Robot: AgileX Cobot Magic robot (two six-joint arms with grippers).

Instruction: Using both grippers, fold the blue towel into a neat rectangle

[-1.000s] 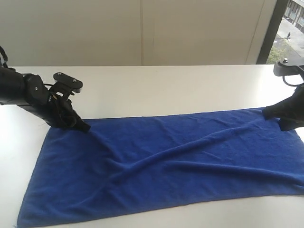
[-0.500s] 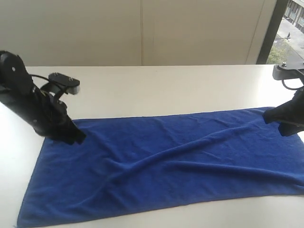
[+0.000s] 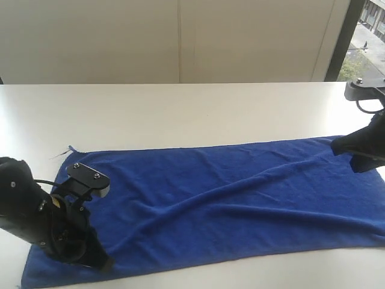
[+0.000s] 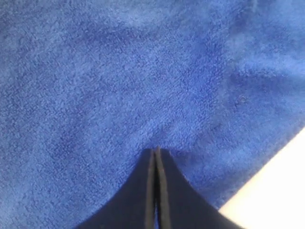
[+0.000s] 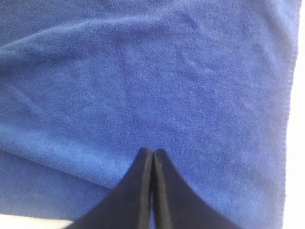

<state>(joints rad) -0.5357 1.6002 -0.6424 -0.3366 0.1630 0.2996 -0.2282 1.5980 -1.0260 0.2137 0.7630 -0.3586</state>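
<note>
The blue towel (image 3: 228,198) lies spread flat on the white table (image 3: 180,114), long side running left to right, with shallow diagonal wrinkles across its middle. My left gripper (image 3: 103,264) is low over the towel's near-left corner. In the left wrist view it (image 4: 156,150) is shut, tips against the towel (image 4: 119,71), with nothing between the fingers. My right gripper (image 3: 338,147) hovers over the towel's far-right corner. The right wrist view shows it (image 5: 152,151) shut too, over the towel (image 5: 143,71) near its hemmed edge.
Bare white tabletop runs behind the towel and to its left. A beige wall (image 3: 180,36) stands behind the table, and a window (image 3: 368,36) is at the far right. The table's surface (image 4: 281,195) shows just past the towel's edge beside the left gripper.
My left arm has swung from the towel's far-left corner toward the camera to its near-left corner. The right gripper has stayed at the far-right corner. The towel lies as before.
</note>
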